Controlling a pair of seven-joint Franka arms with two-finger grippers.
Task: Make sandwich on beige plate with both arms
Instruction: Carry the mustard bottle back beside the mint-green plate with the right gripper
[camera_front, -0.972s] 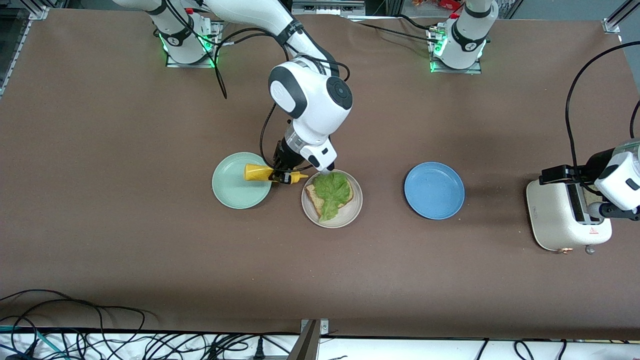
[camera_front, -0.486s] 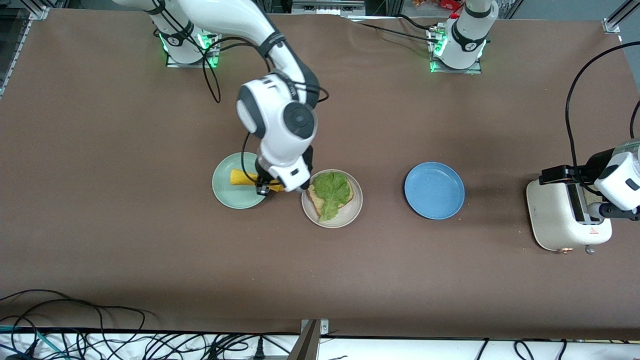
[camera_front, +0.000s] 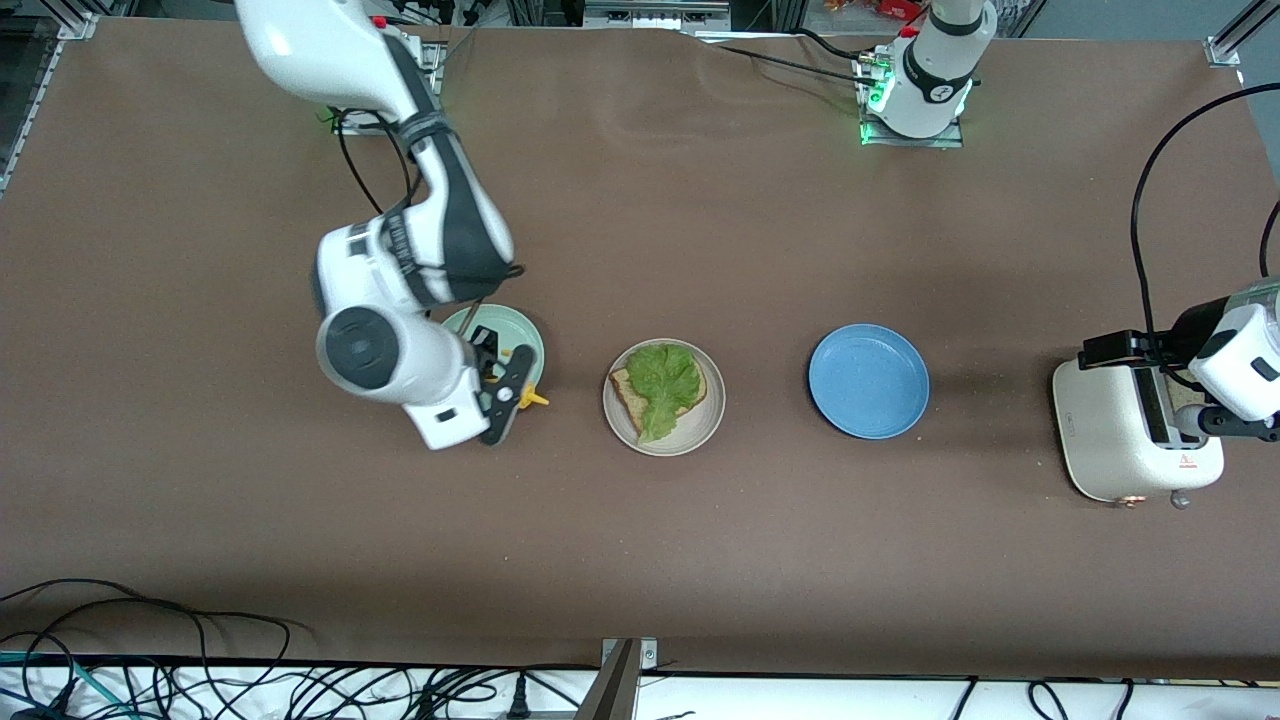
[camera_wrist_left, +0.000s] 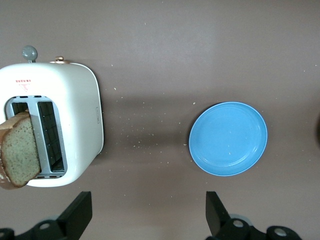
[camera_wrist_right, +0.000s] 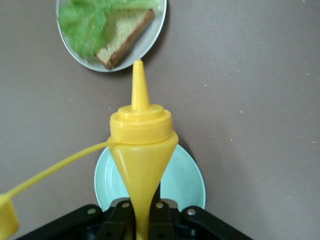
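Note:
The beige plate (camera_front: 692, 438) holds one brown bread slice (camera_front: 628, 393) with a green lettuce leaf (camera_front: 665, 383) on it; the plate also shows in the right wrist view (camera_wrist_right: 155, 42). My right gripper (camera_front: 505, 385) is shut on a yellow squeeze bottle (camera_wrist_right: 142, 145) over the mint-green plate (camera_front: 515, 330), nozzle pointing toward the beige plate. A second bread slice (camera_wrist_left: 20, 150) sticks out of the white toaster (camera_wrist_left: 75, 125). My left gripper (camera_wrist_left: 148, 220) is open and empty, up over the toaster (camera_front: 1120, 430).
A blue plate (camera_front: 868, 380) lies between the beige plate and the toaster. The bottle's cap (camera_wrist_right: 7, 220) hangs loose on its tether. Cables run along the table edge nearest the front camera.
My right arm has swung away from the beige plate toward its own end of the table, carrying the yellow bottle over the mint-green plate. The left arm has not moved.

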